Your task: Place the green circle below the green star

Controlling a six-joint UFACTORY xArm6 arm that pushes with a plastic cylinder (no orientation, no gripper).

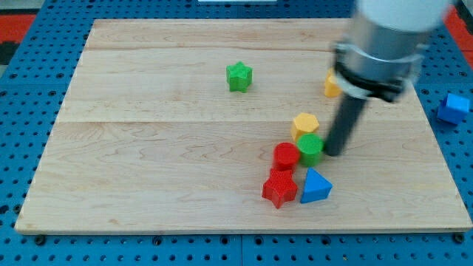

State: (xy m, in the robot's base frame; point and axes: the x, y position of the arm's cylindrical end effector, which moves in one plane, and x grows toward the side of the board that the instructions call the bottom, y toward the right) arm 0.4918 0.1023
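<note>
The green circle (310, 148) sits at the lower right of centre on the wooden tabletop (148, 177), well below and to the right of the green star (239, 76), which stands alone in the upper middle of the frame. My tip (334, 153) rests right against the green circle's right side, the dark rod rising from it up toward the grey arm body at the upper right corner of the frame. There is no pincer on this arm, only the rod, so nothing is spread or pinching. Touching the green circle on its left is a red cylinder (286, 156), and just above the circle lies a yellow hexagon (304, 124), close to or touching it. Below the red cylinder sits a red star (280, 188), and just to the right of that, a blue triangle (316, 186); these two lie side by side near the bottom of the cluster. Farther up, at the right, a yellow block (332, 85) shows partly behind the arm, its shape hidden. Off the tabletop, on the blue pegboard at the far right edge of the frame, lies a blue block (453, 108).
</note>
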